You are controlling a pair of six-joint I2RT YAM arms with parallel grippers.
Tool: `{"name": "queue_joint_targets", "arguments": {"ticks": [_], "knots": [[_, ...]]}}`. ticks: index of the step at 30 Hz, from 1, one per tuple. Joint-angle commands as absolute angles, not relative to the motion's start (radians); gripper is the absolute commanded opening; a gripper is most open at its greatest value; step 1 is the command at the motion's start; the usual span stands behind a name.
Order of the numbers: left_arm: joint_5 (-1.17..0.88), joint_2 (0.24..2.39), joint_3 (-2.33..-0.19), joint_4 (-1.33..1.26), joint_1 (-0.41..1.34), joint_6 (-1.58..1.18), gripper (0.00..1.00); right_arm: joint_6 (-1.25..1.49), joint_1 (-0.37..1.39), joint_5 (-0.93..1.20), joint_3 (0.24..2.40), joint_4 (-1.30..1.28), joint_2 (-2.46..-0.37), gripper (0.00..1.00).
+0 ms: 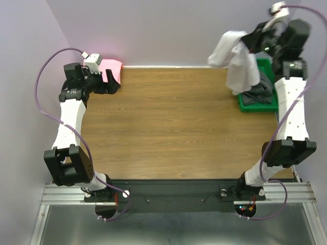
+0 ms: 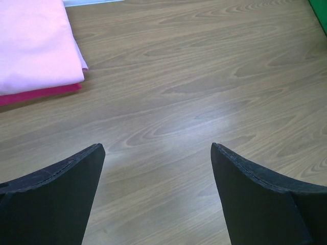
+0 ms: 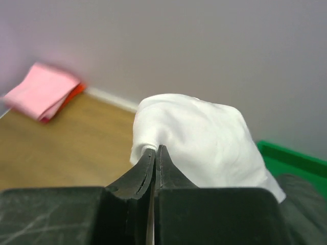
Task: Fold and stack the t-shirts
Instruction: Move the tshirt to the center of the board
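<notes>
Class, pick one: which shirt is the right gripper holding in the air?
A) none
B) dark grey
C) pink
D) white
D: the right gripper is shut on the white shirt, lifted above the green tray, while the pink shirt lies folded on the table.

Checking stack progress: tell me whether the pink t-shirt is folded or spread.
Folded: the pink t-shirt lies as a compact flat rectangle, its layered edges showing.

Pink t-shirt (image 2: pixel 36 46) partly out of view
</notes>
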State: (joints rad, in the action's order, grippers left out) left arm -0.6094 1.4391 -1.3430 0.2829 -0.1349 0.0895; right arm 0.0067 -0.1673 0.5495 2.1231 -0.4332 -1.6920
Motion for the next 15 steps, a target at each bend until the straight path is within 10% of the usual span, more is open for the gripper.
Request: {"name": "queue_joint_targets", "arguments": {"ticks": [1,6,15], "knots": [[-0.673,1.408,-1.396,0.311,-0.133,0.123,0.97,-0.066,-0.002,0.672,1.894,-0.426,-1.623,0.01],[-0.681,1.393,-1.376,0.347,-0.132,0.198,0.97,-0.232,0.278,0.675,1.714,-0.646,-1.684,1.00],[-0.654,1.394,-1.252,0.423,-0.037,0.439,0.96,-0.248,0.250,0.496,1.527,-0.669,-1.716,0.98]]}}
